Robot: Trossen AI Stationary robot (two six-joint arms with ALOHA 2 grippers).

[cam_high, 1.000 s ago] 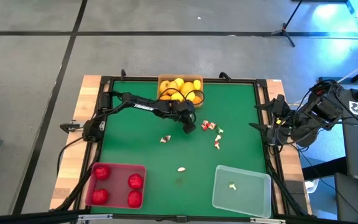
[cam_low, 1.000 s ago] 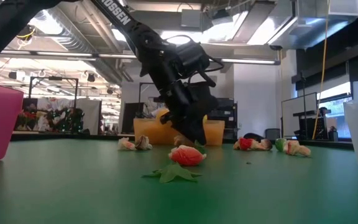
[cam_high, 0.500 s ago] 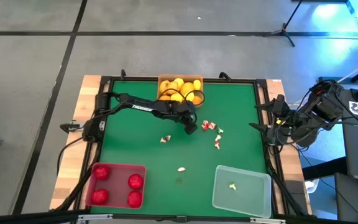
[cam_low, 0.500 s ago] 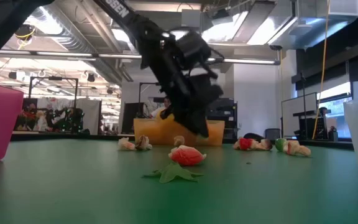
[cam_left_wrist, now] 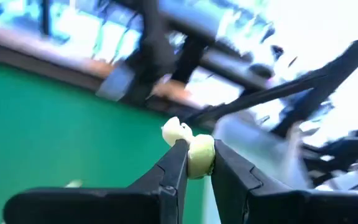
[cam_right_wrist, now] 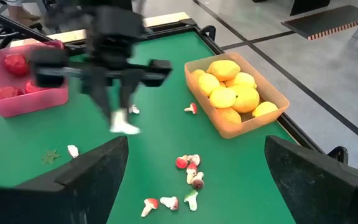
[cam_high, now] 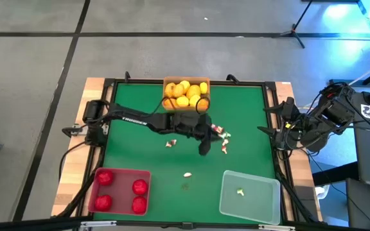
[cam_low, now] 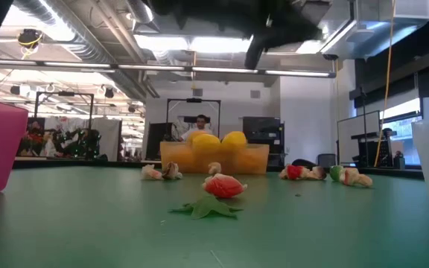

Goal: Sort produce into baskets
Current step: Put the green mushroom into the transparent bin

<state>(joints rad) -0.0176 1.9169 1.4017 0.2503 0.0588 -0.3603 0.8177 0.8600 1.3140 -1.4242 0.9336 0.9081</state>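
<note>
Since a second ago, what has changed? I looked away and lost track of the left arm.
The left gripper rose off the mat and swung from beside the orange basket toward the clear basket, its fingers now shut on a small whitish piece. The right gripper stayed parked at the table's right edge, open. The baskets, the red fruits and the loose bits on the mat kept their places.

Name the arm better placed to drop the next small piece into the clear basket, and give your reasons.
Left. The left gripper already pinches a whitish piece above mid-table, near the clear basket. The right gripper waits open beyond the table's right edge.
</note>
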